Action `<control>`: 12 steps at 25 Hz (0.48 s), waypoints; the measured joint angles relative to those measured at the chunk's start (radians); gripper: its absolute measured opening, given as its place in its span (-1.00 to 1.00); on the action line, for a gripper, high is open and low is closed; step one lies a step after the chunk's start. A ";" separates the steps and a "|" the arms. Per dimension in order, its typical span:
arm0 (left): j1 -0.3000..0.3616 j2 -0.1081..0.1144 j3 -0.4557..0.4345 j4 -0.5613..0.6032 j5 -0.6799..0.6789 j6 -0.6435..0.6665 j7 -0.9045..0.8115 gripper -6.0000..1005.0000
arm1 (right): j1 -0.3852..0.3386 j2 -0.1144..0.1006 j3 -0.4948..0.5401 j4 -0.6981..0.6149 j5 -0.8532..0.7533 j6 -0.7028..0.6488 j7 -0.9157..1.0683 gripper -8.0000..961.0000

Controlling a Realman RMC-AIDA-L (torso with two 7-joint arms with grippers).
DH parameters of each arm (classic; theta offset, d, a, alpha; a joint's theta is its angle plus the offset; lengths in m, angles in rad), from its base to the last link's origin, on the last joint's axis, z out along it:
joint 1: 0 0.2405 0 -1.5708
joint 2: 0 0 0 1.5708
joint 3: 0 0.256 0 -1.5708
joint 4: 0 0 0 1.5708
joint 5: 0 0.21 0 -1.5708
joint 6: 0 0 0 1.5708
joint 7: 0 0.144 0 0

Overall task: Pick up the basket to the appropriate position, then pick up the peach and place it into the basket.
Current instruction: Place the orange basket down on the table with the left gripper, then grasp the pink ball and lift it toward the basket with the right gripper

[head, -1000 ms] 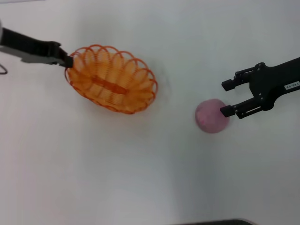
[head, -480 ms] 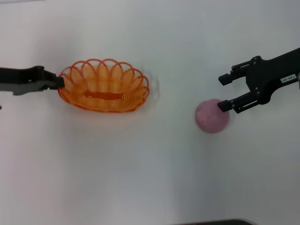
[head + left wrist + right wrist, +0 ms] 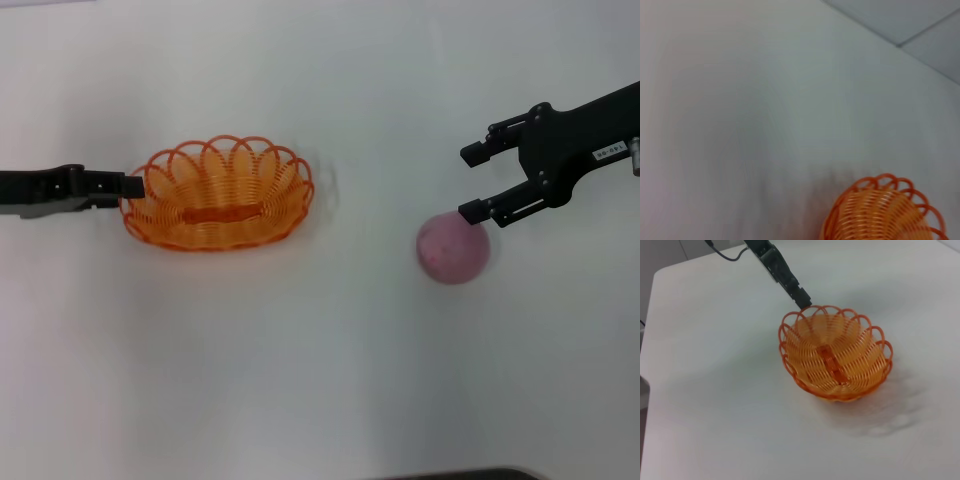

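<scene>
Orange basket [image 3: 218, 194] levelled, left hand [image 3: 128, 186] still pinching rim; right hand [image 3: 476, 183] spread, lifted off peach [image 3: 452, 248].

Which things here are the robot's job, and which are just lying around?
For the job:
- oval orange wire basket, gripped at its end by the left gripper
- round dull pink fuzzy peach, on the table
- right gripper, open, just above the peach

Just lying about:
- nothing else; only the plain white table
</scene>
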State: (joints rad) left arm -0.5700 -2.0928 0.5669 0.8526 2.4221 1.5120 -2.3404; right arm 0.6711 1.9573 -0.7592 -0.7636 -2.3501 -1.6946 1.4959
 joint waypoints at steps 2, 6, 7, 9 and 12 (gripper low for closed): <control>0.009 0.006 -0.016 0.005 -0.029 0.024 0.106 -0.26 | 0.001 0.001 0.002 0.000 0.000 0.004 0.002 0.73; 0.056 -0.004 -0.061 0.065 -0.111 0.102 0.315 -0.06 | 0.002 0.003 0.016 -0.001 0.007 0.024 0.024 0.73; 0.070 -0.009 -0.064 0.081 -0.137 0.121 0.357 0.00 | 0.002 0.004 0.027 -0.002 0.012 0.036 0.034 0.73; 0.101 -0.020 -0.066 0.108 -0.188 0.164 0.444 0.45 | 0.002 0.007 0.057 -0.002 0.024 0.053 0.044 0.73; 0.141 -0.030 -0.070 0.127 -0.230 0.208 0.538 0.58 | 0.000 0.013 0.100 -0.002 0.073 0.066 0.054 0.73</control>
State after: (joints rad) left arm -0.4292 -2.1227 0.4974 0.9794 2.1920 1.7195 -1.8026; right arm 0.6715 1.9701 -0.6587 -0.7655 -2.2774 -1.6289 1.5499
